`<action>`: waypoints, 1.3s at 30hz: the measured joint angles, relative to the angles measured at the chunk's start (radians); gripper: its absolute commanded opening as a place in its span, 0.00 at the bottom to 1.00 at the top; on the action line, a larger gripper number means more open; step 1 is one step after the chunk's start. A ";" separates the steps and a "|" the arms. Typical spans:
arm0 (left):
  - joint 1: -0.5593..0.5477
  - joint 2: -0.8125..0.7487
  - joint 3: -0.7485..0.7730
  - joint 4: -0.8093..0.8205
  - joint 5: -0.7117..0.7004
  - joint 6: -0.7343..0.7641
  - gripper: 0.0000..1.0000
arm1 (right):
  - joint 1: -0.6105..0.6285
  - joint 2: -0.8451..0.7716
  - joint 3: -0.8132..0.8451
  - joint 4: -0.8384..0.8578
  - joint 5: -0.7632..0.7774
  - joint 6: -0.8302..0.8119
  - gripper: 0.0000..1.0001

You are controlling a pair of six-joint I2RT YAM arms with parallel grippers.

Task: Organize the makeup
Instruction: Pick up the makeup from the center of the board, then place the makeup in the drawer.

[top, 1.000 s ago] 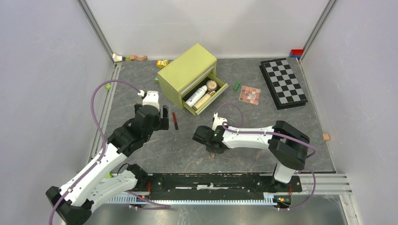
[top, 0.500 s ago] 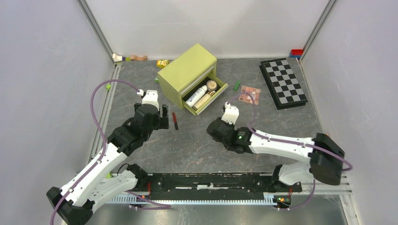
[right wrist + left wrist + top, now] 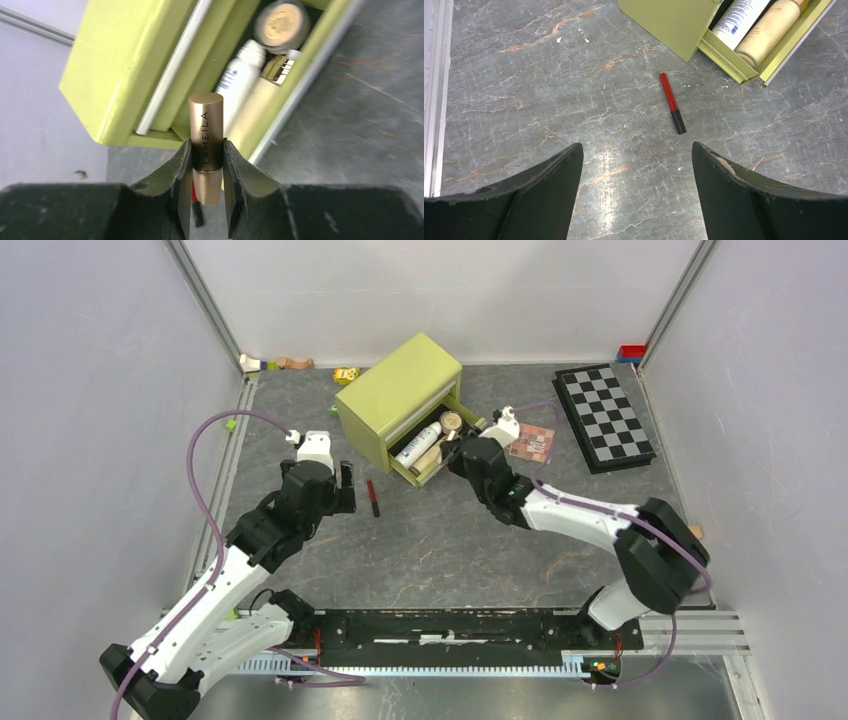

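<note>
Right wrist view: a shiny rose-gold tube (image 3: 206, 120) is pinched in the right gripper (image 3: 206, 150) and should be lowered gently into the open green drawer (image 3: 300, 85). The left gripper (image 3: 636, 147) is spread wide.

I see the red-black pencil (image 3: 672, 103) flat on the marbled counter (image 3: 524, 100). Just beyond it to the right, the green drawer (image 3: 728, 59) holds a white bottle (image 3: 741, 21) and tan tube (image 3: 770, 32). Nearer than the pencil, my left gripper (image 3: 636, 150) hangs, jaws wide

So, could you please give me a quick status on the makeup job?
Left pincer open near red-black pencil. Right pincer shut on rose-gold tube, by open drawer. Nothing seen blocking.
</note>
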 measured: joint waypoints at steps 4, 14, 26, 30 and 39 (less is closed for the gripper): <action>0.013 -0.003 0.000 0.000 0.000 0.000 0.85 | -0.018 0.137 0.101 0.101 -0.069 0.010 0.00; 0.041 -0.003 0.000 0.004 0.002 0.000 0.85 | -0.038 0.381 0.274 0.196 -0.154 0.101 0.00; 0.065 -0.003 0.000 0.007 0.028 0.000 0.85 | -0.051 0.522 0.325 0.203 -0.198 0.225 0.14; 0.072 -0.003 -0.001 0.008 0.030 0.000 0.85 | -0.052 0.544 0.353 0.204 -0.203 0.256 0.30; 0.085 -0.003 -0.001 0.008 0.049 0.000 0.85 | -0.052 0.568 0.361 0.204 -0.219 0.293 0.51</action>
